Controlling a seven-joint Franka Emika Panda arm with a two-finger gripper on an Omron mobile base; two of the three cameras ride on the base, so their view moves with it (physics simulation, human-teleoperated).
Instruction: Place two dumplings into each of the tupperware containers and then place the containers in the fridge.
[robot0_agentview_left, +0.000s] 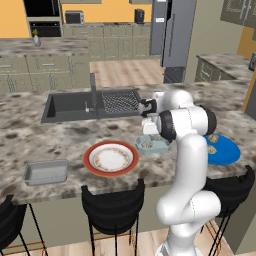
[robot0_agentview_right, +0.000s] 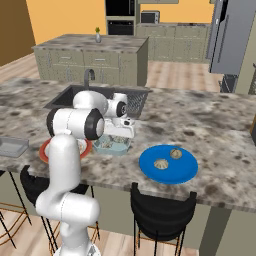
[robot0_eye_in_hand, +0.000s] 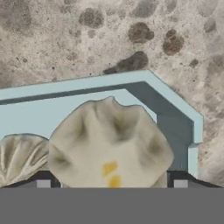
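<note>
1. Step in hand, as judged: the second dumpling (robot0_eye_in_hand: 109, 146) is being set into the near tupperware container (robot0_agentview_left: 161, 146), which lies on the marble counter (robot0_agentview_left: 60, 137) just beside the red-rimmed plate (robot0_agentview_left: 111, 158). To finish well, the gripper (robot0_eye_in_hand: 112, 186) should rise straight up, so that neither finger tip drags the dumpling against the container wall (robot0_eye_in_hand: 173, 118).
2. Jaws: they stand wide apart. In the hand view the two dark finger tips sit at either side of the dumpling's lower edge; whether they touch it cannot be told, so it reads as released rather than gripped.
3. Dumpling and jaws: the dumpling lies between the finger tips, close under the hand, on the container floor near one rounded corner. Another dumpling (robot0_eye_in_hand: 22, 157) lies just beside it in the same container.
4. Remaining items: two dumplings (robot0_agentview_right: 168, 158) rest on the blue disc (robot0_agentview_right: 150, 167), to the arm's right. The empty container (robot0_agentview_left: 46, 172) sits well apart on the far side of the plate.
5. The fridge (robot0_agentview_left: 172, 35) stands beyond the counter, across the floor.
</note>
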